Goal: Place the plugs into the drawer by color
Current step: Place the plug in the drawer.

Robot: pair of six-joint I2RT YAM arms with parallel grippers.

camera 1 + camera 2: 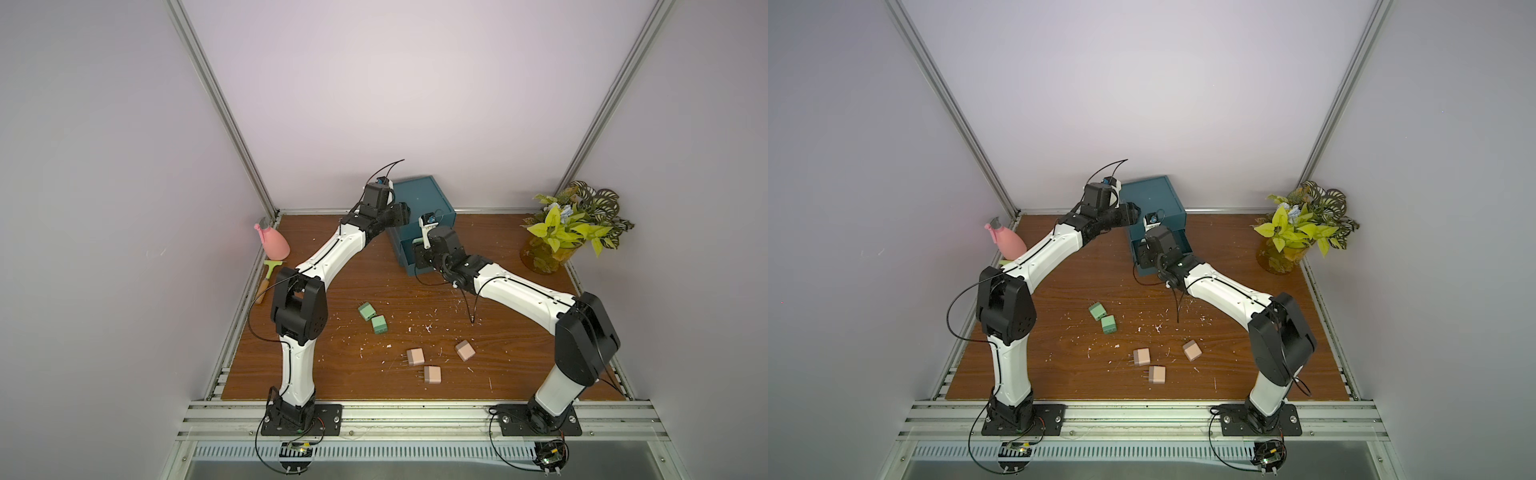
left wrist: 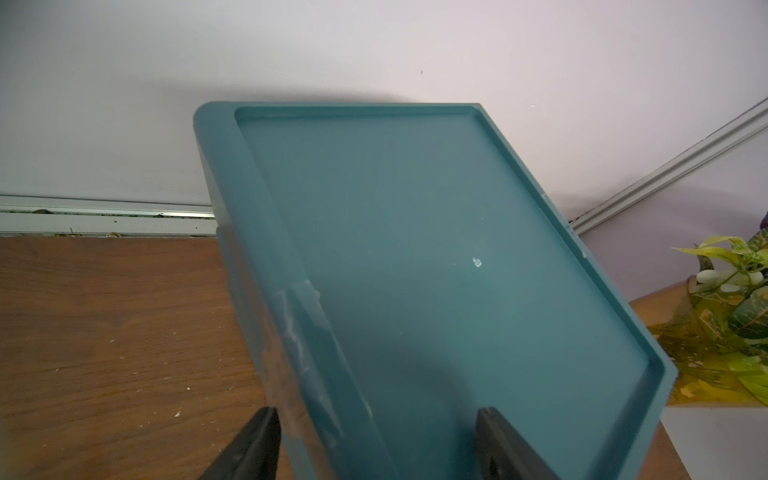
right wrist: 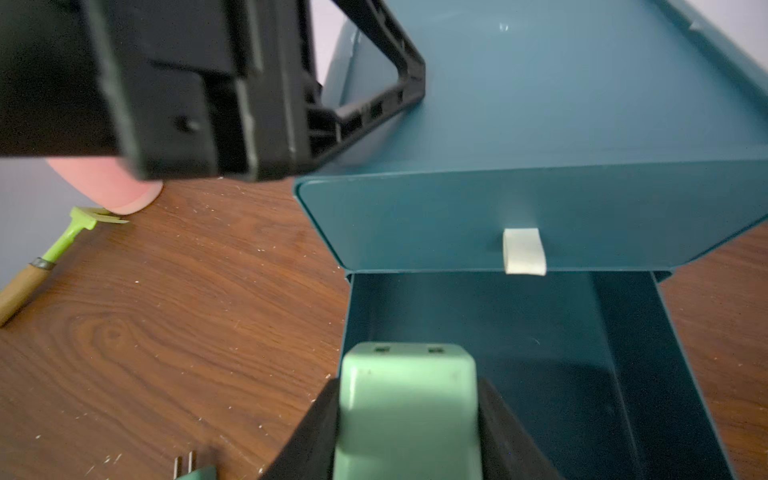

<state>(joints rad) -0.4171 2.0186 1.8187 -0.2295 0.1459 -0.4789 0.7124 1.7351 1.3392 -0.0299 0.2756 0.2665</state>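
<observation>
Five plugs lie loose on the table (image 1: 519, 374). Two green plugs (image 1: 366, 311) sit just beside each other left of centre. Three beige-pink plugs (image 1: 432, 374) are grouped nearer the front edge, well apart from the chest (image 1: 419, 195) at the far side. A sixth unit, the held green plug (image 3: 407, 424), is clamped between the jaws of the right gripper (image 3: 408, 388) with its slotted face toward the chest. It is at the near end of the open drawer (image 3: 623, 332), above it and in front of the closed top drawer (image 3: 415, 224) with its white tab (image 3: 523, 251). The visible floor of the open drawer shows no plug, and its far part is hidden under the top drawer front. No teal-blue plug is in view. These are probably stowed in a closed drawer, which would put the task at roughly one third complete, with all green and beige-pink units outstanding. The left gripper (image 2: 376, 415) stands with jaws apart, astride the left top edge of the chest and apparently steadying it; whether it presses cannot be told. It sits clear of the drawer opening, and nothing lies between the held plug and the drawer. A pink bottle (image 1: 274, 243) and a green scraper (image 1: 268, 278) with a wooden handle stand at the far left, and a potted plant (image 1: 569, 232) at the far right, all outside the working path. A slack cable (image 1: 471, 307) hangs below the right arm over bare table.
</observation>
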